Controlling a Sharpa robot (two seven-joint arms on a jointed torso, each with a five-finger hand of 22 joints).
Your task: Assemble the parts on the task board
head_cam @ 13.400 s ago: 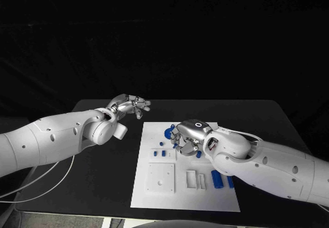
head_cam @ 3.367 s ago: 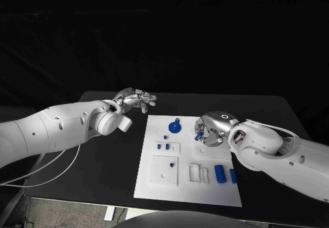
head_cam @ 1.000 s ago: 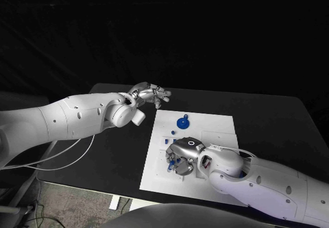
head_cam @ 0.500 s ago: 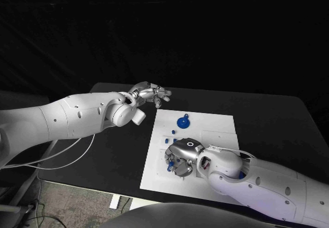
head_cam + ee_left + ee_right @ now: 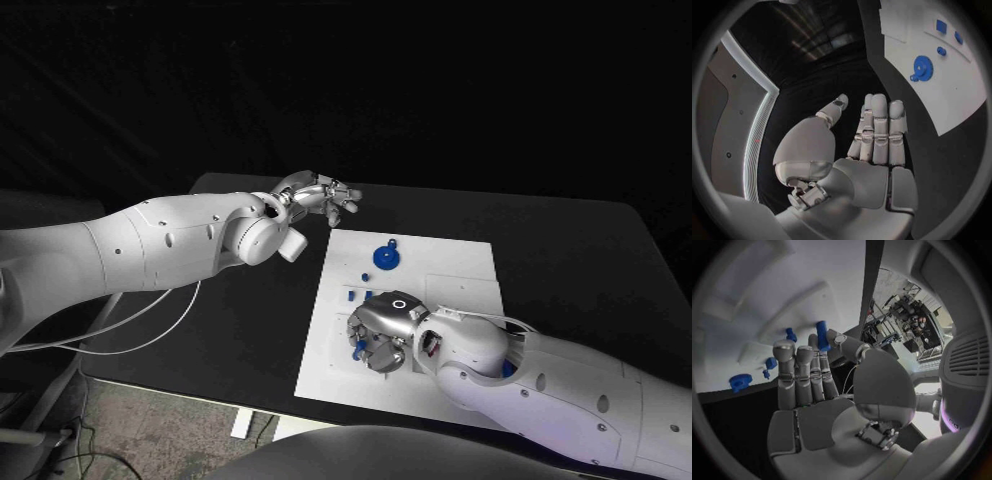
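Two hands, operator: your right hand (image 5: 382, 335) pinches a blue peg (image 5: 822, 335) low over the white board (image 5: 447, 272); your left hand (image 5: 320, 196) hovers released beyond the board's far corner.

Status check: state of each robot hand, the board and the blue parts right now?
Left robot hand: open, empty, raised beside the board's far corner.
Right robot hand: low over the board, pinching a blue cylindrical peg at its fingertips.
White rectangular task board: flat on the black table.
Blue round gear: lying on the board, untouched.
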